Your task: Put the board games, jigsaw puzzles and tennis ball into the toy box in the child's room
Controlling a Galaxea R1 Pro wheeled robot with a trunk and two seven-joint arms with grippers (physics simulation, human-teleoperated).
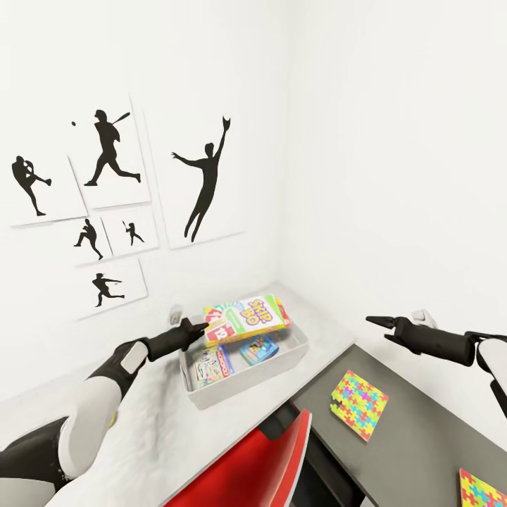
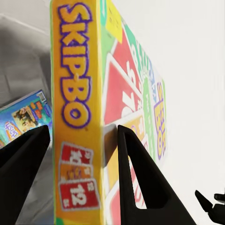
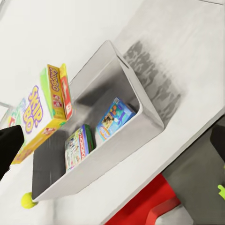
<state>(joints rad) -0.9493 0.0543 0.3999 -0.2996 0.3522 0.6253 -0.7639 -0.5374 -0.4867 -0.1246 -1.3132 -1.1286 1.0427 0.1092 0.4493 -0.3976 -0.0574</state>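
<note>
The left gripper [image 1: 199, 328] has its jaws closed on one end of the Skip-Bo box [image 1: 246, 316], a dark finger [image 2: 140, 183] pressed to each broad face in the left wrist view; the box hangs tilted above the bin [image 1: 246, 384], clear of its rim, and its gripped end is partly covered by the fingers. The right gripper [image 1: 377, 322] holds nothing, its jaws wide open and pointing toward the bin over the dark desk section [image 1: 422, 436].

Inside the bin lie the white game [image 1: 211, 365] and the teal game [image 1: 258, 348], side by side on the floor; the Skip-Bo box hides the bin's far wall in the head view. The ball [image 3: 28, 200] sits on the white top [image 1: 162, 436] just beside a corner of the bin.

One puzzle [image 1: 360, 404] lies flat on the dark section; a second puzzle [image 1: 482, 489] is cut off at the frame's corner; a red chair [image 1: 260, 465] is cut off at the lower edge. Silhouette pictures [image 1: 113, 151] hang on the wall.
</note>
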